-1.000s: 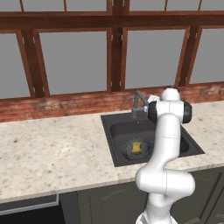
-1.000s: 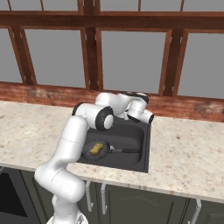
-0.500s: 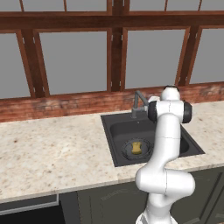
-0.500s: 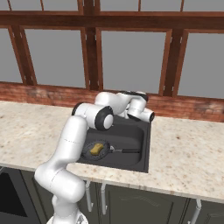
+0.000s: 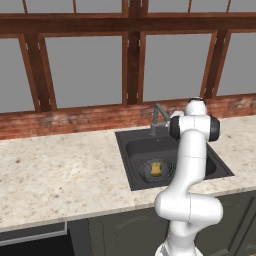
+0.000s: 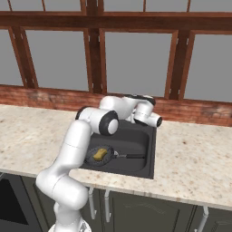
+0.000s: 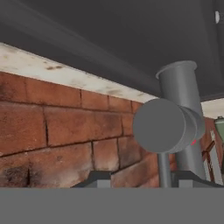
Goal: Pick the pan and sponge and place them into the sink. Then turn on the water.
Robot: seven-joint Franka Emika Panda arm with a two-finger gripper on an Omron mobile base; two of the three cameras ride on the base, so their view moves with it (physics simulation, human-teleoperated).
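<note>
The dark pan point(image 5: 156, 170) lies in the sink point(image 5: 210, 161), and the yellow sponge point(image 5: 156, 168) rests inside it. From the right, the pan point(image 6: 93, 158) shows its thin handle pointing right, with the sponge point(image 6: 100, 154) in it and the sink's point(image 6: 138, 170) front wall below. My hand reaches over the basin's back rim to the grey faucet point(image 5: 159, 118). Seen from the hand, my gripper point(image 7: 146, 181) is open, with the faucet's point(image 7: 180, 87) thin lever point(image 7: 164, 168) standing between the fingertips point(image 7: 98, 179) under its round knob. No water falls from the spout.
A red brick wall point(image 7: 61, 127) rises right behind the faucet, with wooden window frames point(image 5: 132, 55) above it. Speckled stone counter point(image 5: 60, 175) runs on both sides of the sink. My own arm point(image 5: 192, 160) stands across the basin's right half.
The arm has hardly moved and the hand stays at the faucet. Pan and sponge lie as before.
</note>
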